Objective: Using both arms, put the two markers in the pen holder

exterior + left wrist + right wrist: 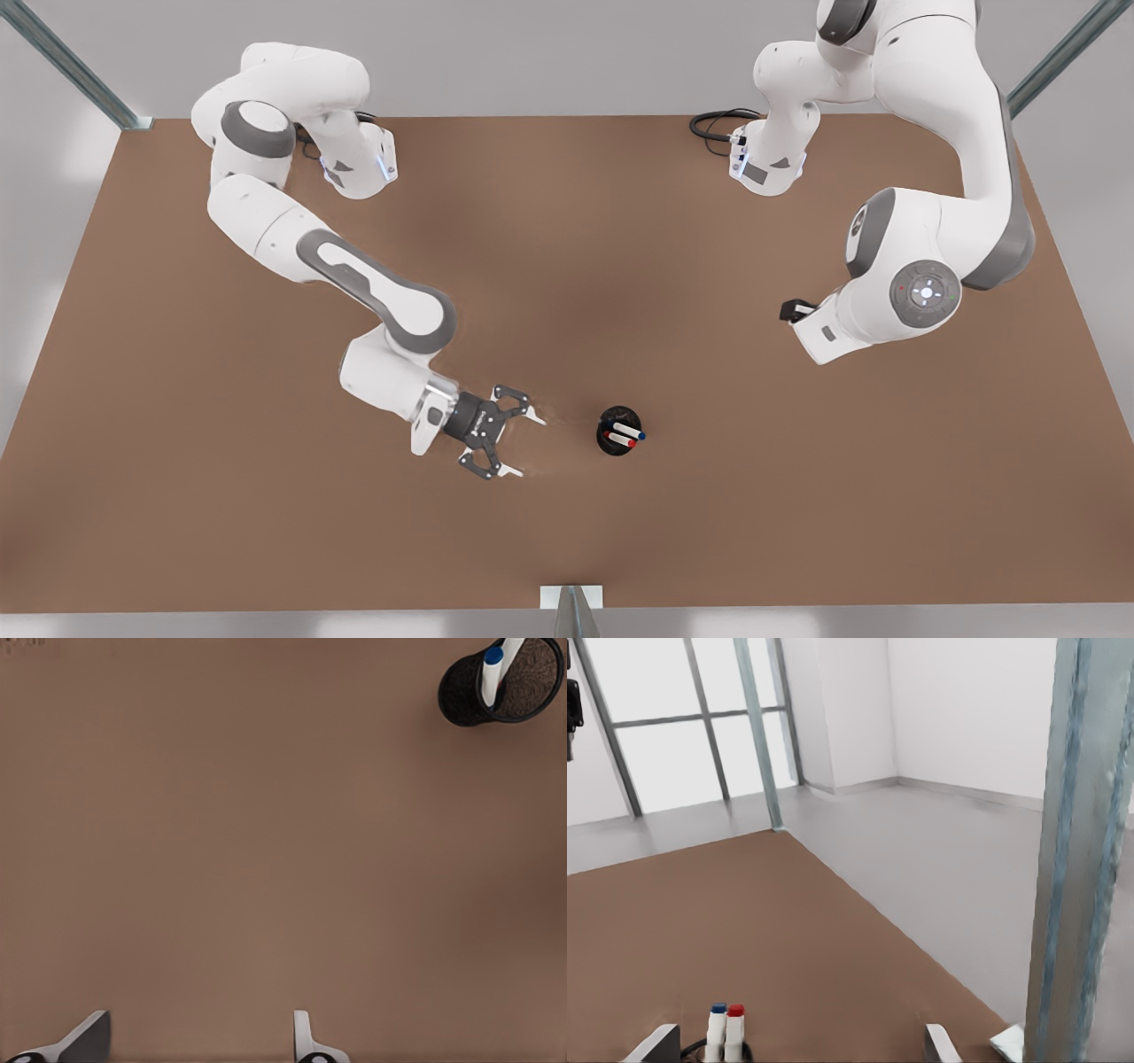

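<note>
Front view: pen holder sits on the brown table, around 6 o'clock from centre.
Markers: red marker and blue marker are both inside it, leaning.
Right gripper: at the holder's 9 o'clock, fingers spread, empty.
Left gripper: raised at the holder's 2 o'clock, fingers apart, empty.

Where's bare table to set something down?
Bare table spreads between the pen holder and the left gripper, hovering open at the front view's right. It is crowded where the open right gripper faces the holder, which contains the two markers.
</note>
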Robot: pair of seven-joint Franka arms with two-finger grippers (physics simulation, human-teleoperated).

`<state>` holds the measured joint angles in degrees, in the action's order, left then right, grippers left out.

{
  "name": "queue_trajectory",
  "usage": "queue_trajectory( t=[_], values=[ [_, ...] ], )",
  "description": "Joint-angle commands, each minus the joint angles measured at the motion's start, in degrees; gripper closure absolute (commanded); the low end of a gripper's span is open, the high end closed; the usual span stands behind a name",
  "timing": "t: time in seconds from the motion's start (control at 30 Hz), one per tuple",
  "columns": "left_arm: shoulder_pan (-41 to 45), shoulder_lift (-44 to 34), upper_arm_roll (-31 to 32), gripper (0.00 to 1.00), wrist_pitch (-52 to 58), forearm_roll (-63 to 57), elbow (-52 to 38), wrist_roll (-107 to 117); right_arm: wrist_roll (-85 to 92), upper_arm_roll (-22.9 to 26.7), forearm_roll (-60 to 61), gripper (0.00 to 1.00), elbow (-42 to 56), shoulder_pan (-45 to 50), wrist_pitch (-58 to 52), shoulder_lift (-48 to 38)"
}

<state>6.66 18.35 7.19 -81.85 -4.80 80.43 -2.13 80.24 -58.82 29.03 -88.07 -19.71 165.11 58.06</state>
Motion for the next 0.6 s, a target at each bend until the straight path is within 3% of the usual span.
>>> queue_trajectory(
  t=[0.0,0.03,0.1,0.17,0.2,0.27,0.33,0.57],
  values=[
    [-0.1,-0.1,0.0,0.0,0.0,0.0,0.0,-1.4,-68.0,9.8,-10.0,0.0,-1.3,-8.2,-43.1,-6.4],
    [-0.1,-0.1,0.0,0.0,0.2,0.1,-0.1,-1.3,-90.0,11.5,-33.0,0.0,15.0,-5.6,-71.6,-4.4],
    [-0.3,-0.1,0.0,0.0,0.4,0.1,-0.1,-1.4,-99.4,11.7,-59.3,0.0,17.4,-4.3,-89.6,-5.2],
    [-0.4,-0.2,0.0,0.0,0.6,0.3,-0.1,-1.4,-105.6,12.4,-57.6,0.0,20.2,-3.3,-99.9,-19.4],
    [-0.5,-0.2,0.0,0.0,0.8,0.4,-0.1,-1.5,-104.4,19.7,-52.4,0.0,22.0,-0.7,-99.7,-25.8],
    [-0.1,-0.2,0.0,0.0,2.3,0.3,-0.1,-1.3,-89.9,43.7,-36.2,0.0,19.4,9.3,-96.4,-38.8],
    [-0.1,-0.1,0.0,0.0,2.2,0.2,-0.1,-1.3,-89.3,44.6,-33.3,0.0,10.2,8.8,-91.8,-48.6],
    [-0.1,-0.1,0.0,0.0,2.2,0.1,-0.1,-1.3,-89.8,46.3,-33.3,0.0,9.2,9.5,-91.7,-49.7]
  ],
)
